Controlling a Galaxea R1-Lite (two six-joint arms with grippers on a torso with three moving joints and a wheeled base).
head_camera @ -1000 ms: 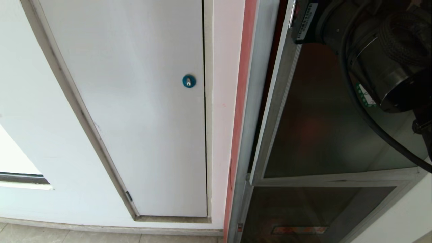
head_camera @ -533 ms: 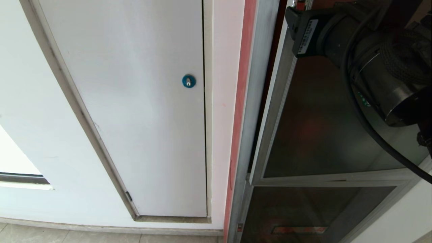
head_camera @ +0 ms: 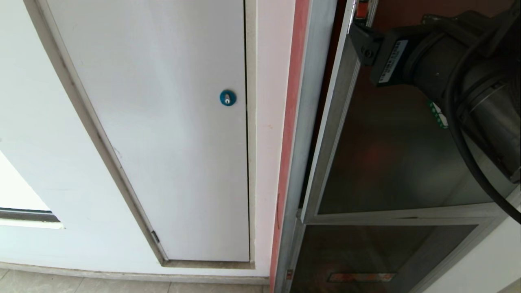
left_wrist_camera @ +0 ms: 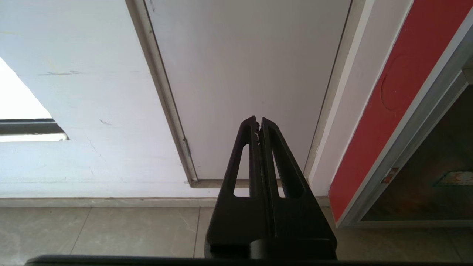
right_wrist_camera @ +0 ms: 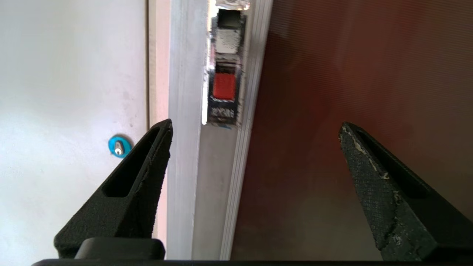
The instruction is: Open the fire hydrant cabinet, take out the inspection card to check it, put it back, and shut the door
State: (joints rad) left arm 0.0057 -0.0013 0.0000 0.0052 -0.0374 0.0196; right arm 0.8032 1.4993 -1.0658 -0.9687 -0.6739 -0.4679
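Note:
The fire hydrant cabinet (head_camera: 301, 122) fills the right of the head view, its silver frame beside a red strip. The door (head_camera: 386, 171), dark glass in an aluminium frame, stands slightly ajar, with a dark gap along its left edge. My right arm (head_camera: 447, 69) reaches across the door's upper part and hides part of the green-bordered sticker (head_camera: 437, 114). In the right wrist view my right gripper (right_wrist_camera: 255, 127) is wide open and empty, facing the door's edge just short of the red latch (right_wrist_camera: 224, 85). My left gripper (left_wrist_camera: 258, 120) hangs shut, well above the floor. The inspection card is out of view.
A plain white door (head_camera: 163, 122) with a blue round lock (head_camera: 228, 97) is set in the wall left of the cabinet. A smaller dark glass panel (head_camera: 378, 260) sits under the door. Beige floor tiles (left_wrist_camera: 111, 229) run along the wall's foot.
In the head view my right arm has come down and to the right in front of the door, and the red latch now shows at the top edge.

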